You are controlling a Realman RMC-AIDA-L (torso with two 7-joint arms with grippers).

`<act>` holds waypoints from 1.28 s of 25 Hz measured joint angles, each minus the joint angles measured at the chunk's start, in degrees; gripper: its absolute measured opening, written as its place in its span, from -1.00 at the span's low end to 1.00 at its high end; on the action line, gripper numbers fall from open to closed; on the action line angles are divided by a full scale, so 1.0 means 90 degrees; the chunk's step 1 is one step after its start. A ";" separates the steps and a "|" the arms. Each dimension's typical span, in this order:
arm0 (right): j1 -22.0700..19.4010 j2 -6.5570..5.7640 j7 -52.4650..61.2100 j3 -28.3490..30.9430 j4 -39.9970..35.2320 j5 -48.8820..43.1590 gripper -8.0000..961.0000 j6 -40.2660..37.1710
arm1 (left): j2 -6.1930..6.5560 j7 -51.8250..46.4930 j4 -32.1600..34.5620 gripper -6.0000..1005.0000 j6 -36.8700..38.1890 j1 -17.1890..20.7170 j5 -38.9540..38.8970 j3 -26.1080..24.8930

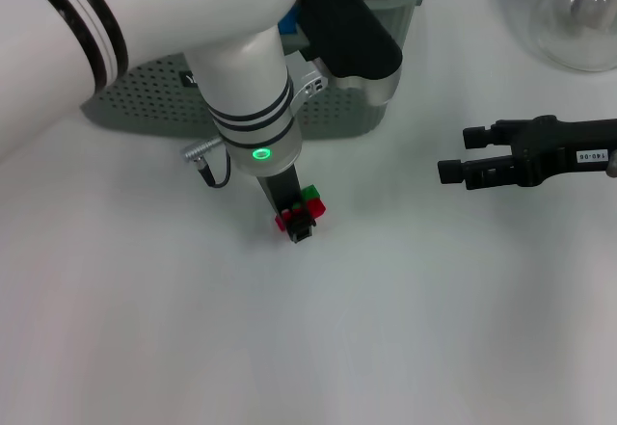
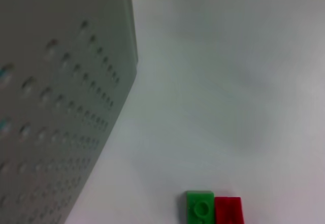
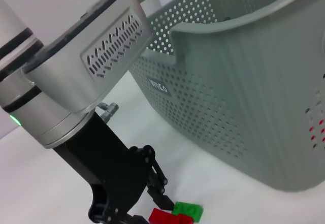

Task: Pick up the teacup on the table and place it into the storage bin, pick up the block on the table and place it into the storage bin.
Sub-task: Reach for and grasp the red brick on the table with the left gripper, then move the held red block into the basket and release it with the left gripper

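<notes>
You see the left arm (image 1: 145, 20) as a fat white tube with 2 thin black rings near its upper end and 2 more above the wrist. A silver wrist collar (image 1: 260, 150) carries a lit green ring light. A silver plug with a short black cable (image 1: 204, 158) juts from its side. A silver housing with zigzag vent slots (image 3: 109, 43) sits above. The left gripper (image 1: 301, 221) is black, linkage-jointed. The right gripper (image 1: 453, 155) is black too, bearing a small white label (image 1: 590, 156).
</notes>
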 joint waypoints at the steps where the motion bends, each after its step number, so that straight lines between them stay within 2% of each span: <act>1: 0.0000 0.0000 0.0000 0.0000 0.0000 0.0000 0.82 0.0000 | 0.0000 -0.0006 -0.0001 -0.15 0.0000 0.0000 0.0000 0.0014; 4: 0.0000 0.0000 0.0000 0.0000 0.0000 0.0002 0.82 -0.0001 | -0.0001 -0.0014 -0.0002 -0.16 0.0025 0.0000 0.0000 0.0029; 9: 0.0000 0.0000 0.0000 0.0000 0.0000 0.0002 0.82 -0.0001 | 0.0003 -0.0091 0.0002 -0.61 0.0084 0.0001 0.0030 0.0038; 16: -0.0015 -0.0006 0.0000 0.0000 0.0001 0.0004 0.81 -0.0009 | 0.0033 -0.0162 0.0538 -0.62 0.0520 0.0217 0.0157 -0.0001; 21: -0.0026 -0.0011 -0.0001 0.0000 -0.0001 0.0004 0.81 -0.0011 | 0.0047 -0.0139 0.1827 -0.62 0.1286 0.0912 0.0259 -0.0383; 25: -0.0034 -0.0019 -0.0007 0.0000 -0.0004 -0.0004 0.81 -0.0011 | 0.0040 0.0111 0.2982 -0.62 0.1894 0.1656 0.0086 -0.1163; 27: -0.0050 -0.0024 -0.0008 0.0000 -0.0006 -0.0007 0.80 -0.0010 | 0.0031 0.0389 0.3479 -0.62 0.2195 0.2020 -0.0321 -0.1806; 29: -0.0076 -0.0031 -0.0009 0.0014 -0.0012 -0.0006 0.80 -0.0011 | 0.0038 0.0753 0.3828 -0.62 0.2538 0.2275 -0.0999 -0.2579; 32: -0.0118 -0.0037 -0.0010 0.0056 -0.0018 -0.0005 0.80 -0.0016 | 0.0065 0.1366 0.4009 -0.62 0.3153 0.2407 -0.2343 -0.4051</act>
